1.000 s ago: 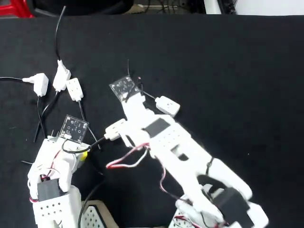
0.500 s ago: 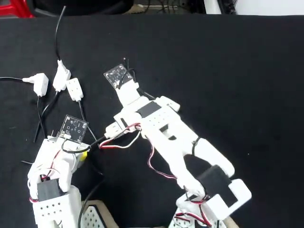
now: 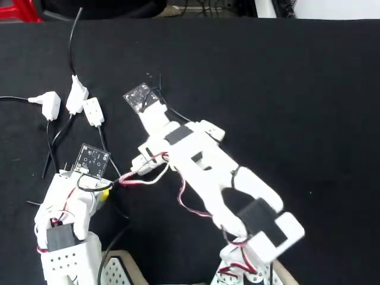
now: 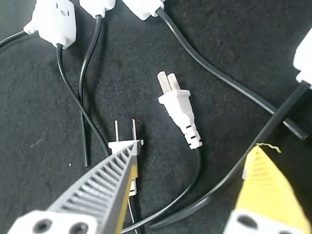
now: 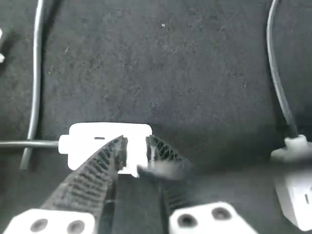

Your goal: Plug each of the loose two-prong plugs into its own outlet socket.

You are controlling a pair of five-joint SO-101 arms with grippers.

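Note:
Two loose white two-prong plugs lie on the black cloth in the left wrist view. One plug (image 4: 178, 105) is in full sight; the other plug (image 4: 125, 142) is half hidden by the grey finger. My left gripper (image 4: 197, 146) hangs open above them, at the table's front left (image 3: 92, 161). Three white outlet sockets (image 3: 77, 101) sit in a cluster just beyond it. My right gripper (image 5: 135, 144) is shut on a white plug, at a white outlet socket (image 5: 87, 144). It sits left of the table's centre (image 3: 141, 98).
Another socket (image 3: 208, 130) lies beside the right arm, and one more socket (image 3: 142, 159) lies under it near the left gripper. Black cables (image 3: 56, 136) trail over the left side. The right half of the cloth (image 3: 309, 89) is bare.
The right arm has swung its gripper up and to the left, away from the table's front edge. The left arm has kept still.

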